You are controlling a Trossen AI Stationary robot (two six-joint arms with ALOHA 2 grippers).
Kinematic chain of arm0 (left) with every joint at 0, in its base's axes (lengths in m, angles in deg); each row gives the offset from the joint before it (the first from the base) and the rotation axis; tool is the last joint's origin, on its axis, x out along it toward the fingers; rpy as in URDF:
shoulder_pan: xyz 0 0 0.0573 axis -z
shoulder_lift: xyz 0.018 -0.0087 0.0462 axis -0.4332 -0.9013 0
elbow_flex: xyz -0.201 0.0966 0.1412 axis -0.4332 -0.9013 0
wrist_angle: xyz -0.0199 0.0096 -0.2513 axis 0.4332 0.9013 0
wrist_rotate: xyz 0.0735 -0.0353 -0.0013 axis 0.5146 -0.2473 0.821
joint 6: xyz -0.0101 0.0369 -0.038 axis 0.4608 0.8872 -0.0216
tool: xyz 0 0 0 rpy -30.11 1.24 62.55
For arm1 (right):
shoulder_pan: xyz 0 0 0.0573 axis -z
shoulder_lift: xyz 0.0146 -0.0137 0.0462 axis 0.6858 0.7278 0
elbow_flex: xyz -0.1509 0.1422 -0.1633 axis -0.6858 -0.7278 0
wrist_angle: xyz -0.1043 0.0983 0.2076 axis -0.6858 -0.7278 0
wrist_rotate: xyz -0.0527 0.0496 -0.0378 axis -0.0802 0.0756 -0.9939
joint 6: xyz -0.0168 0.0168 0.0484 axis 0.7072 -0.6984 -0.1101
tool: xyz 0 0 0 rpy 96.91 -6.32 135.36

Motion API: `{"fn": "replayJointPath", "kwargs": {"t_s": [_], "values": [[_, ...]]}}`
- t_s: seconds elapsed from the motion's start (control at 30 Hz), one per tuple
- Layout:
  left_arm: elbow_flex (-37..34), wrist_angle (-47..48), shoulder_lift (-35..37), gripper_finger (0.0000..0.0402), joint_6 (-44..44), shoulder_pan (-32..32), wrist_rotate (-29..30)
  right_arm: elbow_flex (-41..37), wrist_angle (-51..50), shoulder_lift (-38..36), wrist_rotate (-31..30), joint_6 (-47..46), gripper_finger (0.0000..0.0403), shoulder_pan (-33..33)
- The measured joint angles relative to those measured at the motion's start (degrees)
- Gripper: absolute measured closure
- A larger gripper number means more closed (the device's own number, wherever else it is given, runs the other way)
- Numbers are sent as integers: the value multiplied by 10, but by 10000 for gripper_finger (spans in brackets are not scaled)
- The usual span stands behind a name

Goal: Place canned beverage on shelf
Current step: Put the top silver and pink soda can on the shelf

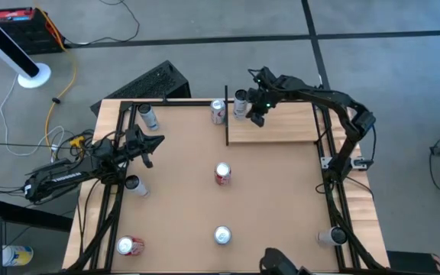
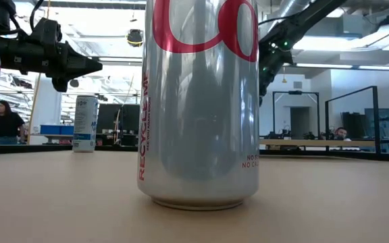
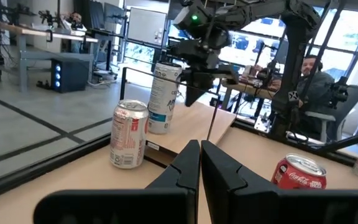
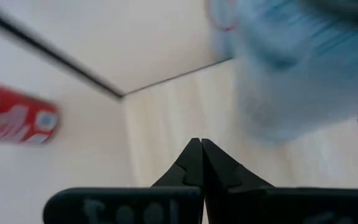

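Note:
A tall white-and-blue can (image 1: 241,103) (image 3: 165,98) stands upright on its base at the far left corner of the pale wood shelf (image 1: 277,128), which lies at the table's far right. My right gripper (image 1: 257,116) (image 4: 197,144) is shut, slants down over the shelf and hovers just right of this can, which shows blurred (image 4: 291,68) beside its fingers. My left gripper (image 1: 157,141) (image 3: 199,148) is shut and waits level above the table's left side, pointing toward the shelf. My right gripper hangs close beside the white-and-blue can's side (image 3: 178,93), its shut fingers pointing down at a slant. Its fingertips (image 4: 194,155) stand over bare shelf wood, clear of the can. Whether any other part of it touches the can I cannot tell.
A red-and-white can (image 1: 218,112) (image 3: 128,134) stands on the table just left of the shelf's black post (image 1: 227,114). A red can (image 1: 223,174) sits mid-table, a silver can (image 1: 222,235) (image 2: 201,101) near the front edge. Several more cans stand along the table's sides.

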Motion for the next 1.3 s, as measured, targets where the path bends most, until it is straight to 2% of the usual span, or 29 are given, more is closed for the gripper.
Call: {"fn": "replayJointPath", "kwargs": {"t_s": [0.13, 0.33, 0.5, 0.63, 0.77, 0.9, 1.03, 1.17, 1.3], "values": [[0, -7, 0, 402, -56, 0, -27, 0, -84, -41, 1, 24, 383, 0], [22, -12, 0, 402, -12, 0, -121, 0, -189, -124, 0, 38, 381, -26], [74, 34, -5, 402, -15, 0, -139, -30, -192, -208, 0, 30, 384, -84], [134, 122, -27, 402, -25, 11, -182, -101, -117, -281, -5, 0, 384, -152], [222, 208, -69, 402, -46, 51, -211, -190, 26, -346, -50, -44, 383, -230], [332, 327, -142, 402, -70, 117, -153, -263, 163, -370, -130, -95, 381, -304], [438, 496, -234, 402, -132, 188, -62, -322, 303, -360, -217, -110, 382, -386], [515, 664, -325, 402, -278, 247, -8, -359, 390, -319, -274, -85, 382, -459], [582, 768, -398, 402, -439, 275, -5, -377, 427, -278, -316, -77, 382, -511]]}}
